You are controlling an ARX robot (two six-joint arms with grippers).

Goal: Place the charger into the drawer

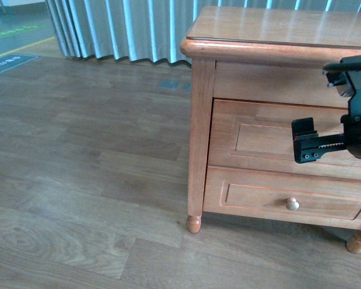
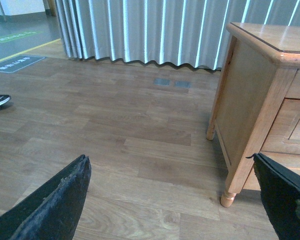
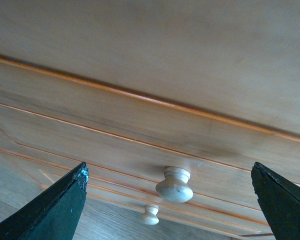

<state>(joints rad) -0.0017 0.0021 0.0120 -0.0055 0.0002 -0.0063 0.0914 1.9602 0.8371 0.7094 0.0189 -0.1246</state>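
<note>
A honey-brown wooden cabinet (image 1: 200, 120) stands on turned feet at the right of the room, its glossy top catching pale daylight. Grey-brown wood-plank flooring (image 1: 78, 180) stretches away to the left and toward the far wall, where pleated grey-blue curtains (image 1: 120, 27) hang to the floor with light showing through their folds. Beyond the curtains' left edge, a yellow line (image 1: 21, 48) and a dark floor marking (image 1: 9, 62) cross a greenish surface. Two small grey plates (image 2: 170, 82) sit flush in the planks near the curtain hem.

Even daylight through curtain (image 1: 126, 30) at 12 o'clock; soft glare on cabinet top (image 1: 277, 27); faint shadow beneath; right wrist view sharp.
</note>
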